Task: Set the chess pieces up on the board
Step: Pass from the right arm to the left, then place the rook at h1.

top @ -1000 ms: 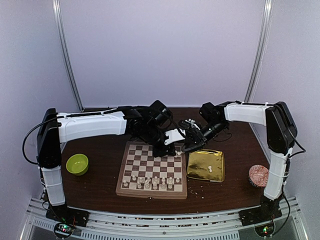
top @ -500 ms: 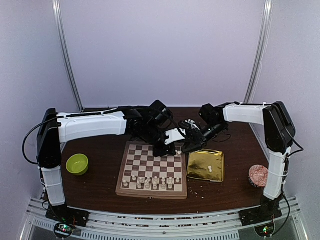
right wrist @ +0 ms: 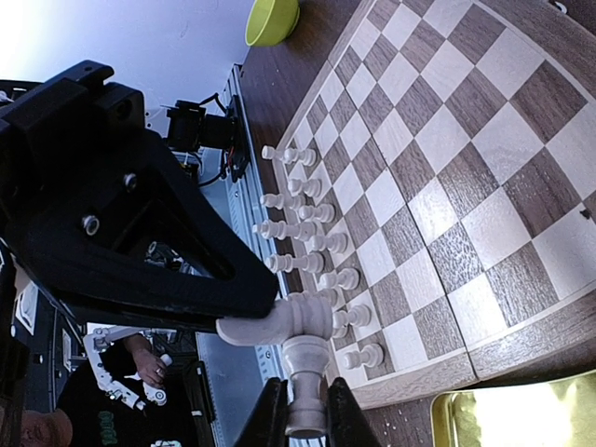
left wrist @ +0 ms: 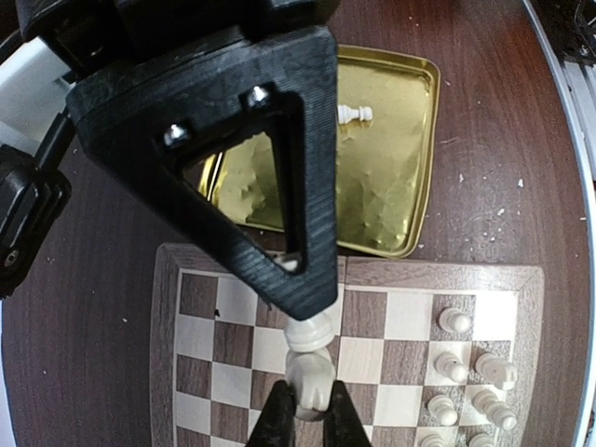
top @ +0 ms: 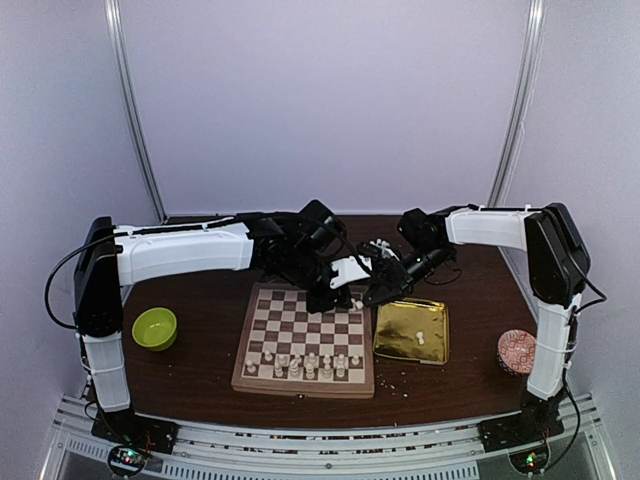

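Chess piece (left wrist: 307, 358) clamped by left pincer (left wrist: 308, 396), right pincer (right wrist: 305, 389); board (left wrist: 402, 317) beneath.

The near ranks of the square wooden checkered board (top: 290, 318) are blocked by cream-white chess pieces (top: 310, 366); the middle squares are left open. Its far right corner is crowded by the left gripper (left wrist: 307, 414) and right gripper (right wrist: 304, 410).

A robotics lab test cell

Plain pale panels (top: 320, 100) and metal posts (top: 135, 120) box in a dark wooden tabletop (top: 200, 370). A left arm (top: 180, 252) and a right arm (top: 490, 225), white and black, are bolted to an aluminium rail (top: 320, 445) with cables and lit circuit boards (top: 125, 458). A person (right wrist: 112, 414) in a dark shirt is nearby.
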### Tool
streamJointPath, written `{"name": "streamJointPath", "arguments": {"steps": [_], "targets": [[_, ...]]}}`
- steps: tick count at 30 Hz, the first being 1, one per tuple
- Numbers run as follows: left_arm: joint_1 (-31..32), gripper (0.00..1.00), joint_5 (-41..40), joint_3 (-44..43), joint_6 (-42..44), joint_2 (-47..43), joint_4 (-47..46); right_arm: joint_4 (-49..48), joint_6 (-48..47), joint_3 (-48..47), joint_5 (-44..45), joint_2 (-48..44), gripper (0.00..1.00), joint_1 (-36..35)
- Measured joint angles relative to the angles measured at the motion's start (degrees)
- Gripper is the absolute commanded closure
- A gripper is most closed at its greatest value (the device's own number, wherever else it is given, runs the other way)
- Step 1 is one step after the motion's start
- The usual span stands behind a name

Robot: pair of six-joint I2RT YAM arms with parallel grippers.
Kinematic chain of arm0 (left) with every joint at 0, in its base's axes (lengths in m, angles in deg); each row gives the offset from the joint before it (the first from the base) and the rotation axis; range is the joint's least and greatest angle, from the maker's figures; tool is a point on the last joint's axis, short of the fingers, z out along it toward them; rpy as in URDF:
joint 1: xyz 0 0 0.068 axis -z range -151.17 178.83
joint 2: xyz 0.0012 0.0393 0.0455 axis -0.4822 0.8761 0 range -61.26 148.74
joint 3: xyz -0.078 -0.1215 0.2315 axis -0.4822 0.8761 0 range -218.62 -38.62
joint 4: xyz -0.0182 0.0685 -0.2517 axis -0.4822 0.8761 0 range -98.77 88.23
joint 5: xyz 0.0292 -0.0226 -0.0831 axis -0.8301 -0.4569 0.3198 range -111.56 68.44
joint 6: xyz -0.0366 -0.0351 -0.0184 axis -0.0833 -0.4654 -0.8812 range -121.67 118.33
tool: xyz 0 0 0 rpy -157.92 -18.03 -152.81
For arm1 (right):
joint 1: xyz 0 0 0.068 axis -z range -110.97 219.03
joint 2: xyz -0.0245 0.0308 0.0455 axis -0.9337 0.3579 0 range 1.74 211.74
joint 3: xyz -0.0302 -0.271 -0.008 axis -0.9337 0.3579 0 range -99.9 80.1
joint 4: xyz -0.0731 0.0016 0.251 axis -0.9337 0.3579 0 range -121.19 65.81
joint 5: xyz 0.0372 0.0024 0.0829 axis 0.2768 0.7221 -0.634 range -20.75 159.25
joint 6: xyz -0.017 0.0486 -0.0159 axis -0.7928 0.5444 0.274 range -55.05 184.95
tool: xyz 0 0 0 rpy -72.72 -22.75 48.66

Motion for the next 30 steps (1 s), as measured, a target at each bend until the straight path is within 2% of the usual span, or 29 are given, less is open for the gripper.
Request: {"name": "streamJointPath", "arguments": {"steps": [4, 8, 15, 21, 30], "targets": [[-0.20, 0.99, -0.96, 0.04, -0.96, -0.02, 0.31, 0.68, -1.40, -0.15, 1.97, -0.07, 0.95, 0.70], [-1.68, 1.00, -1.44, 2.91, -3.23, -1.49, 0.79, 2.27, -4.39, -0.48, 9.38, -2.14, 0.95, 2.43], [-8.28, 0.99, -4.72, 6.19, -9.90, -2.43, 2.82, 2.32, -9.66, 0.61, 27.06, -17.00, 0.94, 1.40], [-8.37, 0.98, -6.95, 5.22, -13.16, 1.27, 4.44, 5.18, -16.59, 2.36, 42.18, -23.39, 0.93, -10.40], [-7.89, 0.94, -6.97, 4.63, -15.45, 4.33, 6.12, 8.46, -22.12, 4.98, 57.46, -20.63, 0.93, -26.69]]}}
